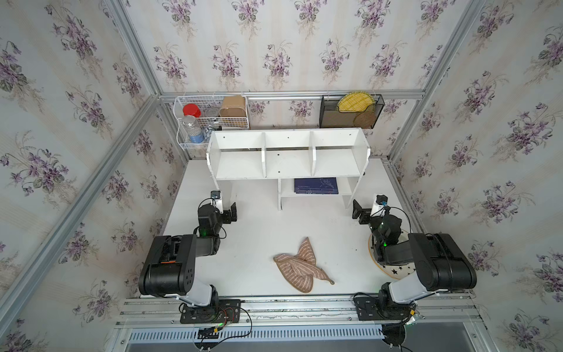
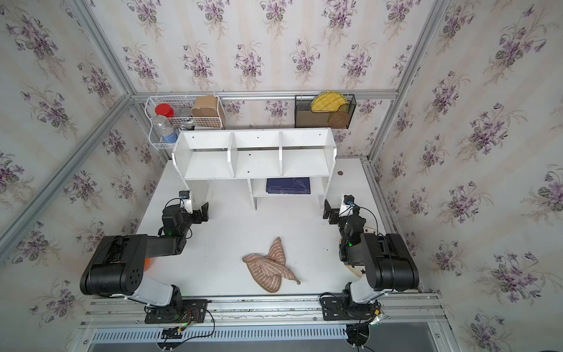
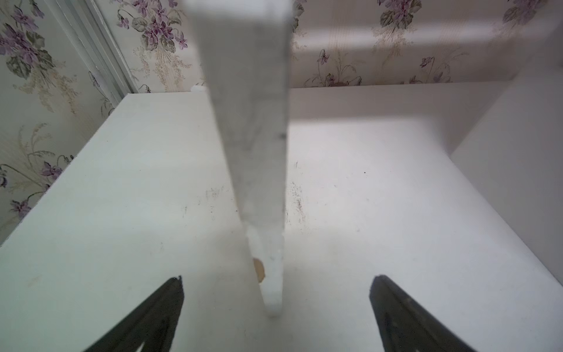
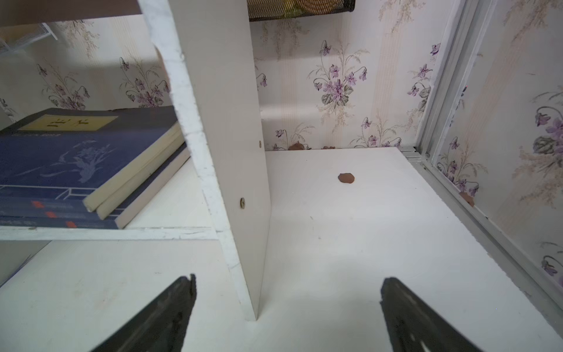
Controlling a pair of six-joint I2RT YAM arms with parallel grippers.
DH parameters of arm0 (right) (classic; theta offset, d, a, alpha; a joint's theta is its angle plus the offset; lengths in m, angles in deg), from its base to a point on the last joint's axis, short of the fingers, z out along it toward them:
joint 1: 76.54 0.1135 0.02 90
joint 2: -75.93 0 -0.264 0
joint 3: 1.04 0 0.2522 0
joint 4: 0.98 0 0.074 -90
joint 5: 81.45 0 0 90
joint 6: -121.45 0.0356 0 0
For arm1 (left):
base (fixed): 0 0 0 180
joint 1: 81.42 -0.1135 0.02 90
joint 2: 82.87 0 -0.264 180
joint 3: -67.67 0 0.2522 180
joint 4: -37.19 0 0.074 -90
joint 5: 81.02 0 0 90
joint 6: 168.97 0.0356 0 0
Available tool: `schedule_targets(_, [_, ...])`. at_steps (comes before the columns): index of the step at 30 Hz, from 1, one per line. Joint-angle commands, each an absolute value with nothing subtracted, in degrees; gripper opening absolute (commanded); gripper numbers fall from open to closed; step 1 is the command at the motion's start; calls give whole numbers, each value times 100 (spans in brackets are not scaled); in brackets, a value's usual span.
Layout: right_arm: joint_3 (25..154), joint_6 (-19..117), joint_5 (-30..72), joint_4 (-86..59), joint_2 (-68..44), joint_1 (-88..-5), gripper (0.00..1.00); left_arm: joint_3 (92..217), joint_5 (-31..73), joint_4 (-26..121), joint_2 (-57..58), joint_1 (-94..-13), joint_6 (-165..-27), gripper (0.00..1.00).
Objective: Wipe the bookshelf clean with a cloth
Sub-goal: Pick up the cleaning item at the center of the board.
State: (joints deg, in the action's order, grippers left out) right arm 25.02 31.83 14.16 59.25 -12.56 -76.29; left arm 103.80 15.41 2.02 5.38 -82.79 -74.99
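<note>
Fetching item one, the cloth (image 1: pixel 300 268), crumpled on the table (image 1: pixel 259 231) apart from the bookshelf (image 1: pixel 288 164): left gripper (image 1: pixel 232 212) and right gripper (image 1: pixel 359 213) both spread empty, so I aim for its raised fold.

Both top views hang high over the front edge of the worktop (image 1: pixel 259 231), tilted steeply down toward the back wall. They're far enough out to catch both arms, the cloth (image 1: pixel 300 265) and the whole bookshelf (image 2: pixel 256 143), and they overlap almost completely, just nudged sideways. The left wrist cam sits low behind the left fingers (image 3: pixel 158 314), so close to the bookshelf's left side panel that its edge is blurry. The right wrist cam looks past the right fingers (image 4: pixel 164 314) at the right side panel, with the books (image 4: pixel 76 158) on the lower shelf close up. The top views show those too.
</note>
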Motion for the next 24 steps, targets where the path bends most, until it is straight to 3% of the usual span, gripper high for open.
schedule_targets(1, [2507,3180,1356,5978,-1234,-7628,100,10400,1574,28,546,-8278,-7536,99])
schedule_targets(20, [2511,3238,1199,5970,-1239,-7628,100,10460,1547,296,454,-8281,-7539,99])
schedule_targets(24, [2524,3376,833,5425,-722,-7621,100,10657,824,969,-101,-8279,-7798,99])
